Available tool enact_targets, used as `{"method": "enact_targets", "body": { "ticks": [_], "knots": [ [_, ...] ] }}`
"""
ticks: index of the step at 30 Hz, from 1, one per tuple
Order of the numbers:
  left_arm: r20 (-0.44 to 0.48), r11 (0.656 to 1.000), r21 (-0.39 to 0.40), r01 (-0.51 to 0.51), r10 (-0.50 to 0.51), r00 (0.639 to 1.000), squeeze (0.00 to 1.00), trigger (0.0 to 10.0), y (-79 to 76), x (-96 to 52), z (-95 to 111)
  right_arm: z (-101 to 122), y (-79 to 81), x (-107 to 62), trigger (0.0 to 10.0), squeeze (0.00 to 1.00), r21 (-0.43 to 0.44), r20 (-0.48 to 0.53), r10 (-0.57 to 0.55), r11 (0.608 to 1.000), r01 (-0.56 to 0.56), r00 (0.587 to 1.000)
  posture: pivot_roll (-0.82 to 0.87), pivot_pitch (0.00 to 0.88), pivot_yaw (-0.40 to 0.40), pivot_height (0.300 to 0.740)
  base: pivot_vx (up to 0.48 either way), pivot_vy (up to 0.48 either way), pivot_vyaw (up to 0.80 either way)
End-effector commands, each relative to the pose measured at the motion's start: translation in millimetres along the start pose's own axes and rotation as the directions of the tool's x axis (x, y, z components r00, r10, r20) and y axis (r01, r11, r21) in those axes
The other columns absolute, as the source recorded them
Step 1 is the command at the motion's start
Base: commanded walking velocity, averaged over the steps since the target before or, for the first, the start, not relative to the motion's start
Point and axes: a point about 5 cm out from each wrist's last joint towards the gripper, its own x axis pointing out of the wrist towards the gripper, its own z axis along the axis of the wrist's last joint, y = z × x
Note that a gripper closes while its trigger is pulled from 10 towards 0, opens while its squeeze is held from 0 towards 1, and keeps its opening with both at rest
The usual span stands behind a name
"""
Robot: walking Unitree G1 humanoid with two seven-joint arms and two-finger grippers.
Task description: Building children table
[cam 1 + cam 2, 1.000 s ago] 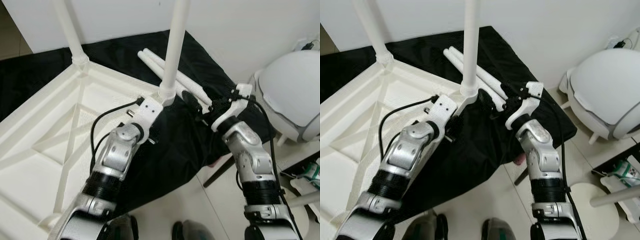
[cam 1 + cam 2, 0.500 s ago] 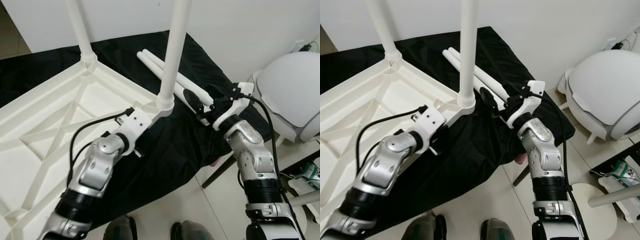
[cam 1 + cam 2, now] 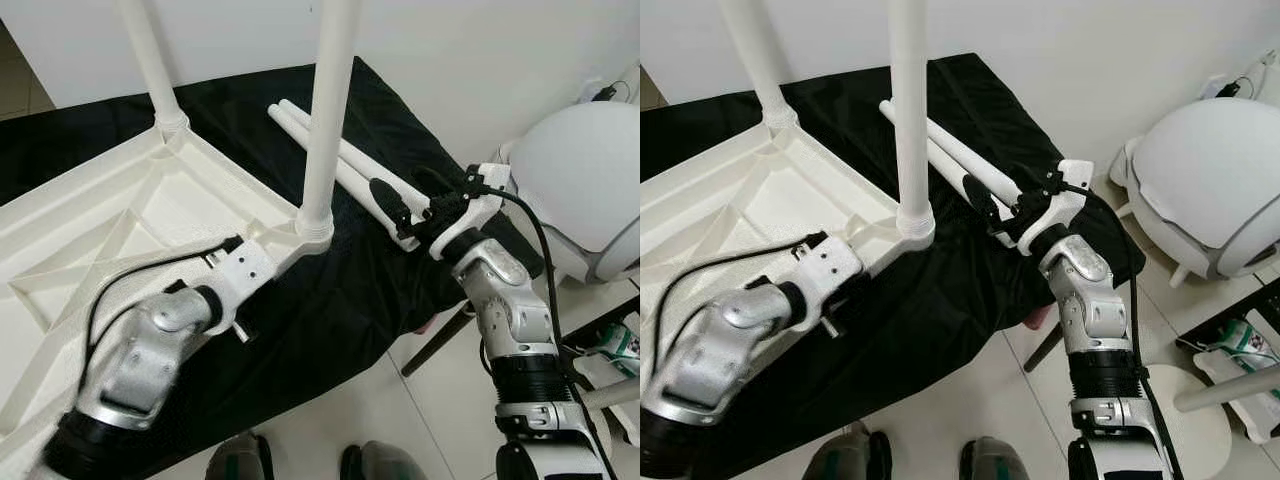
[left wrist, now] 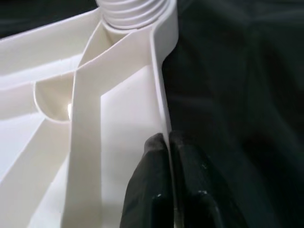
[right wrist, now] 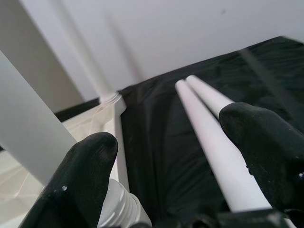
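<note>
White plastic tabletop point(image 3: 120, 230), centre left, has its rim pinched by the left pincer point(image 4: 167, 142). Right pincer point(image 5: 180, 156) gapes wide over the loose legs point(image 3: 350, 165); it should close squarely on one.

A plain white wall point(image 3: 480, 60) runs behind a black cloth sheet point(image 3: 380, 290) spread over a table on a pale tiled floor point(image 3: 420, 420). A rounded white dome-shaped chair point(image 3: 585, 180) stands near the cloth's right edge, against the wall. Lighting is even and bright.
</note>
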Motion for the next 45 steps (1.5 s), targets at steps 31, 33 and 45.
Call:
{"method": "enact_targets", "body": {
  "ticks": [31,33,45],
  "knots": [
    [0.142,0.977,-0.091,0.191,-0.177,0.974,0.00,10.0,-12.2,28.3,40,-6,-19.1,-15.3,10.0,0.00,-0.079,-0.299,0.354,0.916,-0.393,0.886,-0.04,0.017,-0.011,0.740,0.000,0.000,0.00],
    [0.164,0.978,-0.097,0.184,-0.166,0.972,0.00,10.0,-10.2,28.7,44,-7,-17.9,-13.5,10.0,0.00,-0.081,-0.298,0.361,0.913,-0.400,0.884,-0.04,0.017,-0.012,0.740,0.000,0.000,0.00],
    [0.287,0.987,-0.134,0.086,-0.044,0.957,0.00,10.0,1.1,28.6,71,-13,-7.9,20.7,10.0,0.00,-0.064,-0.231,0.358,0.922,-0.381,0.905,0.00,0.000,-0.038,0.740,0.000,0.000,0.00]
  ]
}}
